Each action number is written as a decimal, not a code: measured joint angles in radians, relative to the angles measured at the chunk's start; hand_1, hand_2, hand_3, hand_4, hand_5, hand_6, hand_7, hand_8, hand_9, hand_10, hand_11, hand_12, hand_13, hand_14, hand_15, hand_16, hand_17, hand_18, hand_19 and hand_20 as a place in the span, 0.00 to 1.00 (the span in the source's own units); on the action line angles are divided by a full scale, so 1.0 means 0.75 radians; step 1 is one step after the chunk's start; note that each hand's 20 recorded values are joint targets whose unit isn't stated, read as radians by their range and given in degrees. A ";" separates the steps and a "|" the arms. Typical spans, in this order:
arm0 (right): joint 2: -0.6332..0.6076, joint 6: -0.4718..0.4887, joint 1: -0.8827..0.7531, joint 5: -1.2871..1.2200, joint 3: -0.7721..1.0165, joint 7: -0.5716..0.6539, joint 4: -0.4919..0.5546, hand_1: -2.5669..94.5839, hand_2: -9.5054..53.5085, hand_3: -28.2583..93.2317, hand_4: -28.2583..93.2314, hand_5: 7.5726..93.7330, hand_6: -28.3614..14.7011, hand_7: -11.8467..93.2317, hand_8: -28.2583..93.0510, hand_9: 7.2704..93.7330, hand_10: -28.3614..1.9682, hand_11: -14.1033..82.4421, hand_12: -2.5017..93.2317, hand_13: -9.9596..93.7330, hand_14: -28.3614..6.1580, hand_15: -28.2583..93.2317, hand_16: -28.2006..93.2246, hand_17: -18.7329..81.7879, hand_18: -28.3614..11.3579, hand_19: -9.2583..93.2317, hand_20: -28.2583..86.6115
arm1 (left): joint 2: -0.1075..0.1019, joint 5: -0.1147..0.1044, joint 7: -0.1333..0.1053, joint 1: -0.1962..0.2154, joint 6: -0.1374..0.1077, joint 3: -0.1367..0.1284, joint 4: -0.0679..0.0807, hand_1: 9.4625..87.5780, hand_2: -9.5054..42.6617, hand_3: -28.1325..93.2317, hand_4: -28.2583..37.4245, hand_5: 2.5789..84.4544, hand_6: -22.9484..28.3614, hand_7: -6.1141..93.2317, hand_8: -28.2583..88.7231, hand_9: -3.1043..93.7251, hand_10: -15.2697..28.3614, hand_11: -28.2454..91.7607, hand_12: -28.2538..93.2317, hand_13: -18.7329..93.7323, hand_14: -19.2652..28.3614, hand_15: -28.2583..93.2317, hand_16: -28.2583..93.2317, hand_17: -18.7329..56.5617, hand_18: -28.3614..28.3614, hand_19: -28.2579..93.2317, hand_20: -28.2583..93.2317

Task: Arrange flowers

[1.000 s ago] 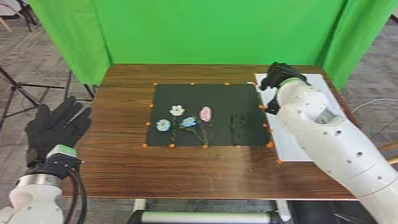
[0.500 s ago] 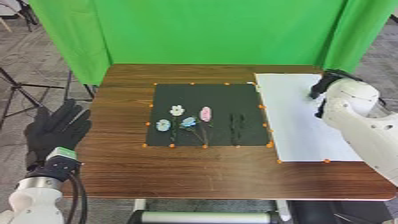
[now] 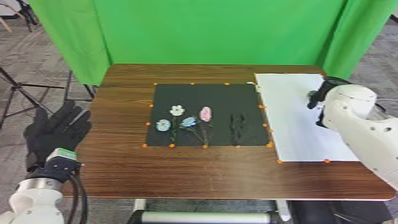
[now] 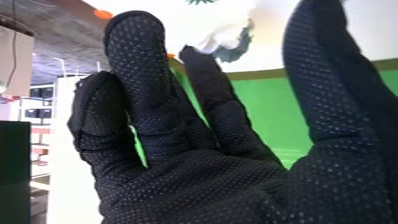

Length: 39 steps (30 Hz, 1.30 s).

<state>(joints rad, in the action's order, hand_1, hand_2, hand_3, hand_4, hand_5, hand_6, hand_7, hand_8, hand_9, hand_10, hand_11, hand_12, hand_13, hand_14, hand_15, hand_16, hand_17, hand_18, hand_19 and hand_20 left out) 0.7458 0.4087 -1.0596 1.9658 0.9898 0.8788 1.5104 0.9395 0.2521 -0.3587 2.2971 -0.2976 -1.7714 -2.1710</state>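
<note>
In the head view, the right hand (image 3: 327, 95) is over the right part of the white sheet (image 3: 298, 135). On the black mat (image 3: 191, 95) lie a white flower (image 3: 177, 110), a blue flower (image 3: 163, 125), another blue flower (image 3: 188, 121), a pink flower (image 3: 206, 114) and dark green stems (image 3: 237, 127). The left hand (image 3: 59, 131) rests open off the table's left side. In the right wrist view, the right hand (image 4: 200, 180) is open, fingers raised and slightly bent. Beyond one fingertip is a white and grey-green flower piece (image 4: 233, 44); touching or apart, I cannot tell.
Orange markers (image 3: 279, 161) line the edges of the mat and sheet. The brown table (image 3: 178, 175) extends around them, with a green curtain (image 3: 213, 35) behind. A bit of dark green (image 4: 201, 1) shows on the white surface in the right wrist view.
My right hand has moved from the white sheet's far left corner to its right part, then slightly back left. The left hand and the flowers on the mat have stayed put.
</note>
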 measured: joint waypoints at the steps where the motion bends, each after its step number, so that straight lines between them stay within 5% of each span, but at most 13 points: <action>1: 0.001 0.000 -0.002 0.005 -0.004 -0.002 -0.004 0.50 0.00 0.83 0.00 0.53 0.45 0.26 0.15 0.59 0.28 0.28 0.17 0.75 0.53 0.72 0.43 0.57 0.09 0.97 0.52 | 0.001 0.000 0.002 0.000 0.000 0.000 0.000 0.22 0.38 0.82 0.00 0.45 0.59 0.25 0.16 0.37 0.69 0.44 0.32 0.37 0.73 0.56 0.16 0.17 0.74 0.47 0.30; 7: 0.007 -0.001 -0.018 0.041 -0.015 -0.011 -0.022 0.59 0.00 0.82 0.00 0.59 0.53 0.32 0.14 0.72 0.44 0.33 0.22 0.79 0.63 0.70 0.55 0.59 0.11 0.97 0.53 | 0.000 -0.031 -0.015 0.000 -0.024 0.009 -0.005 0.23 0.38 0.82 0.00 0.46 0.59 0.26 0.15 0.38 0.69 0.45 0.32 0.38 0.73 0.57 0.16 0.17 0.74 0.47 0.30; 8: 0.007 -0.006 -0.023 0.054 -0.018 -0.015 -0.024 0.63 0.00 0.79 0.00 0.63 0.56 0.35 0.20 0.78 0.54 0.27 0.33 0.80 0.63 0.71 0.55 0.59 0.12 0.98 0.54 | -0.001 -0.039 -0.019 0.000 -0.031 0.012 -0.007 0.23 0.37 0.82 0.00 0.46 0.59 0.26 0.15 0.38 0.69 0.45 0.32 0.38 0.73 0.57 0.16 0.17 0.75 0.47 0.30; 11: 0.005 -0.039 -0.045 0.090 -0.029 -0.028 -0.026 0.64 0.00 0.79 0.00 0.68 0.59 0.44 0.28 0.86 0.61 0.29 0.47 0.82 0.59 0.74 0.52 0.61 0.12 0.99 0.55 | -0.002 -0.053 -0.030 0.000 -0.046 0.015 -0.010 0.23 0.37 0.82 0.00 0.46 0.59 0.26 0.15 0.38 0.69 0.45 0.32 0.38 0.73 0.57 0.16 0.17 0.74 0.47 0.30; 19: -0.015 -0.377 -0.136 0.204 -0.064 -0.064 -0.016 0.65 0.00 0.82 0.00 0.74 0.62 0.49 0.33 0.90 0.62 0.34 0.54 0.85 0.60 0.76 0.51 0.63 0.12 1.00 0.56 | -0.005 -0.080 -0.054 0.000 -0.081 0.026 -0.017 0.23 0.38 0.82 0.00 0.47 0.60 0.27 0.15 0.38 0.69 0.46 0.32 0.38 0.73 0.58 0.16 0.17 0.74 0.48 0.30; 26: -0.050 -0.410 -0.199 0.274 -0.043 -0.143 0.130 0.65 0.00 0.81 0.00 0.73 0.62 0.49 0.34 0.90 0.63 0.34 0.55 0.85 0.61 0.76 0.52 0.63 0.13 1.00 0.57 | -0.009 -0.087 -0.063 0.001 -0.084 0.027 -0.019 0.23 0.38 0.82 0.00 0.47 0.60 0.27 0.15 0.38 0.69 0.46 0.32 0.38 0.73 0.58 0.16 0.17 0.75 0.48 0.30; 34: -0.016 -0.453 -0.169 0.619 -0.051 -0.636 0.211 0.64 0.00 0.83 0.00 0.72 0.63 0.51 0.33 0.89 0.64 0.33 0.55 0.83 0.60 0.76 0.52 0.62 0.16 0.99 0.57 | -0.009 -0.085 -0.059 0.004 -0.084 0.017 -0.019 0.23 0.38 0.82 0.00 0.46 0.60 0.27 0.15 0.38 0.69 0.46 0.32 0.38 0.73 0.58 0.16 0.17 0.75 0.48 0.30; 39: 0.095 -0.448 -0.032 0.560 -0.220 -0.613 0.182 0.64 0.00 0.83 0.00 0.71 0.64 0.52 0.32 0.88 0.64 0.32 0.54 0.82 0.60 0.76 0.52 0.61 0.16 0.99 0.57 | -0.008 -0.085 -0.055 0.005 -0.084 0.018 -0.018 0.23 0.38 0.82 0.00 0.46 0.60 0.27 0.15 0.38 0.69 0.46 0.32 0.38 0.73 0.58 0.16 0.17 0.75 0.48 0.30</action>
<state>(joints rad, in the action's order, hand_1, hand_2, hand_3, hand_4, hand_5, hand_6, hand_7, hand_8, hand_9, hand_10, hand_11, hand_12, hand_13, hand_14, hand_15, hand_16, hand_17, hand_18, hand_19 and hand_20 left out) 0.8167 0.0726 -1.0836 2.3856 0.8246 0.4190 1.6470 0.9337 0.1880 -0.3998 2.3011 -0.3602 -1.7581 -2.1848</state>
